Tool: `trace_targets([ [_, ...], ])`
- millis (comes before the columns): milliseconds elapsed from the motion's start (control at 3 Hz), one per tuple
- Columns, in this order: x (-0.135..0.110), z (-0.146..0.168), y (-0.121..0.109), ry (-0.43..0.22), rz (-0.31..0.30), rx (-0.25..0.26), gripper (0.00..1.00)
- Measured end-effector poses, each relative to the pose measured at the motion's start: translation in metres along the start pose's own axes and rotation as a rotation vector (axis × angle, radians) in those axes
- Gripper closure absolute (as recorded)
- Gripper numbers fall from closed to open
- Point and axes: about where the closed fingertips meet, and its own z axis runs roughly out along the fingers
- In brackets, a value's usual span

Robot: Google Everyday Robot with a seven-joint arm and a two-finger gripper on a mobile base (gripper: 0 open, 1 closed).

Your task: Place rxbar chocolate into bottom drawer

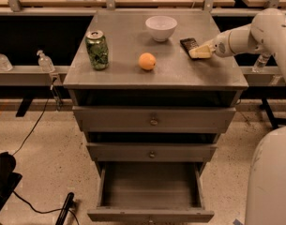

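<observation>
Warm, rather dim light falls from above, strongest on the grey worktop [124, 36], which shows a soft sheen near the white bowl [161, 27]. The green can [97, 49] and the orange [147, 61] cast small soft shadows close under them. The hand [201, 51], at the worktop's right side just beside the rxbar chocolate [188, 44], catches the light and looks pale yellow. The open bottom drawer [151, 213] lies in shade, and the gaps under the worktop are nearly black

rxbar chocolate [187, 43] black | end effector [201, 52] cream, at the bar | bowl [161, 27] white | can [97, 50] green | fruit [147, 61] orange | bottom drawer [133, 214] grey
</observation>
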Motion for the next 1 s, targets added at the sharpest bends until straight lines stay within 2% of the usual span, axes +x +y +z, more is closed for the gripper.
trace_targets([
  [333, -0.006, -0.004, 0.000, 0.000, 0.000, 0.000, 0.86],
  [667, -0.007, -0.005, 0.000, 0.000, 0.000, 0.000, 1.00],
  [1000, -0.017, -0.029, 0.015, -0.023, -0.097, -0.092, 1.00],
])
